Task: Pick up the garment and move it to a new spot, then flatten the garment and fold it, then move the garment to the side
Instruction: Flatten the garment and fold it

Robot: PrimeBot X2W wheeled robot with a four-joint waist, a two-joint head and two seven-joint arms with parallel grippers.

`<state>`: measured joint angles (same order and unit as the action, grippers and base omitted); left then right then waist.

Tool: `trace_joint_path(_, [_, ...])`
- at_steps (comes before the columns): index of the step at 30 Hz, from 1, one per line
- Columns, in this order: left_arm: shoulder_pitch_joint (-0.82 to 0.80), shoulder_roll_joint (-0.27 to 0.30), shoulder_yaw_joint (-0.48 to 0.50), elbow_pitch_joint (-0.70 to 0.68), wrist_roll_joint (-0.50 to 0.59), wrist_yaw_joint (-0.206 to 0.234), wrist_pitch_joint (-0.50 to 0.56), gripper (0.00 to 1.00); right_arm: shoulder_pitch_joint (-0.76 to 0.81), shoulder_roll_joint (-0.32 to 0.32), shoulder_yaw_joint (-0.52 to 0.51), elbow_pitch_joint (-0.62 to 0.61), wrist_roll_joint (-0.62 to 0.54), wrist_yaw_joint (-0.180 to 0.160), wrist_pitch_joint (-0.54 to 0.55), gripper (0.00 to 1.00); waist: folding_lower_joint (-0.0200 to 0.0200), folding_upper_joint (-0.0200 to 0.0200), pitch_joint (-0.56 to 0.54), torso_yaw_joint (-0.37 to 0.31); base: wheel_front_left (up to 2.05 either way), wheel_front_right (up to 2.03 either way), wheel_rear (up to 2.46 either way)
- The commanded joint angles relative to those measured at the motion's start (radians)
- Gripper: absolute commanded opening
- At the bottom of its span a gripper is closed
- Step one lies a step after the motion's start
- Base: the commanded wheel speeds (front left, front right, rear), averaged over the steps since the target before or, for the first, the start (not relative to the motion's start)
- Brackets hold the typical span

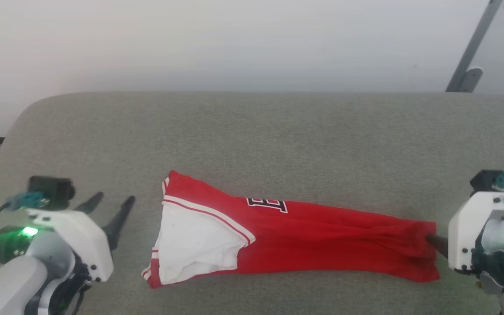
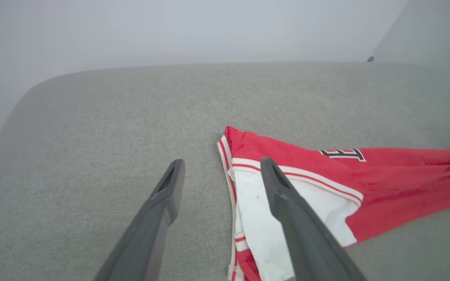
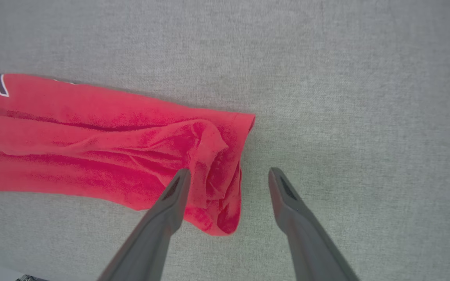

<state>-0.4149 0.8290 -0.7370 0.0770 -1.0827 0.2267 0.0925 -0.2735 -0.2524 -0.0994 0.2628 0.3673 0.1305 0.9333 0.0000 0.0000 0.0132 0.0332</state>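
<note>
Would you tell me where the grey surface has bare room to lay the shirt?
Widest: the far half of the surface, between the shirt and the back edge. A narrow strip separates the left gripper from the sleeve. Crowded: the hem end, at the right gripper.

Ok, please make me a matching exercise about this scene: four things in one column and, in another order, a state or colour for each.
Things
1. left end effector
2. right end effector
3. garment
4. upholstered surface

States
A. plain grey
B. open, at the red hem
C. lying stretched out, red and white
D. open, beside the white sleeve

Pairs: 1-D, 2-B, 3-C, 4-A
</note>
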Motion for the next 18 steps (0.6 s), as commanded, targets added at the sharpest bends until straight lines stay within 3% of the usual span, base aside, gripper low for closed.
trace_joint_path(1, [0.026, -0.003, 0.016, -0.001, 0.005, 0.002, -0.039, 1.0, 0.009, 0.001, -0.006, 0.016, 0.0, 0.0, -0.002, 1.0, 0.0, 0.0, -0.001, 0.01, 0.0, 0.0, 0.0])
trace_joint_path(9, [0.148, 0.002, 0.099, 0.028, -0.002, 0.005, -0.278, 1.0, 0.003, -0.004, -0.012, 0.132, 0.017, 0.0, -0.052, 1.0, 0.0, 0.0, 0.008, 0.053, 0.0, 0.0, 0.0])
trace_joint_path(16, [0.235, -0.044, 0.205, 0.08, 0.031, -0.026, -0.356, 1.0, -0.036, -0.005, 0.043, 0.248, 0.062, 0.0, -0.144, 1.0, 0.0, 0.0, 0.027, 0.082, 0.0, 0.0, 0.0])
trace_joint_path(17, [0.248, -0.076, 0.268, 0.082, 0.089, -0.049, -0.358, 1.0, -0.042, -0.016, 0.077, 0.276, 0.077, 0.0, -0.153, 0.87, 0.0, 0.0, 0.031, 0.093, 0.0, 0.0, 0.0])
trace_joint_path(18, [0.262, -0.096, 0.299, 0.087, 0.112, -0.063, -0.359, 1.0, -0.044, -0.019, 0.097, 0.287, 0.088, 0.0, -0.158, 0.36, 0.0, 0.0, 0.033, 0.098, 0.0, 0.0, 0.0])
